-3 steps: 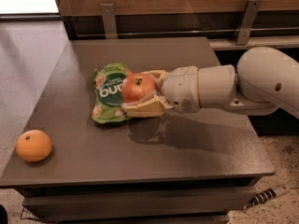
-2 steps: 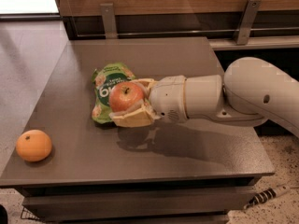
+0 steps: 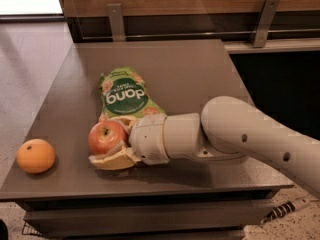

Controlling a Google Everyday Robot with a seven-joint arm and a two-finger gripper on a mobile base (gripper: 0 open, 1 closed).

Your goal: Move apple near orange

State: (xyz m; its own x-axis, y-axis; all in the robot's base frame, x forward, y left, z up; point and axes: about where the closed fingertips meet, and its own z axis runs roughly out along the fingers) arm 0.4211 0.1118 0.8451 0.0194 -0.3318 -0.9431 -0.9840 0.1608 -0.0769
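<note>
A red apple (image 3: 106,136) with yellowish patches and a dark stem dimple sits between the fingers of my gripper (image 3: 107,140), low over the front left of the dark table (image 3: 190,69). The gripper is shut on the apple; one tan finger (image 3: 111,161) shows below it. The white arm reaches in from the right. A bright orange (image 3: 35,155) rests on the table near its front left corner, a short way left of the apple and apart from it.
A green snack bag (image 3: 123,95) lies on the table just behind the apple and gripper. A wooden wall with two metal brackets (image 3: 116,21) runs behind the table. The table's front edge is close below the gripper.
The gripper has carried the apple from beside the green bag toward the front left of the table, closer to the orange. The orange has not moved.
</note>
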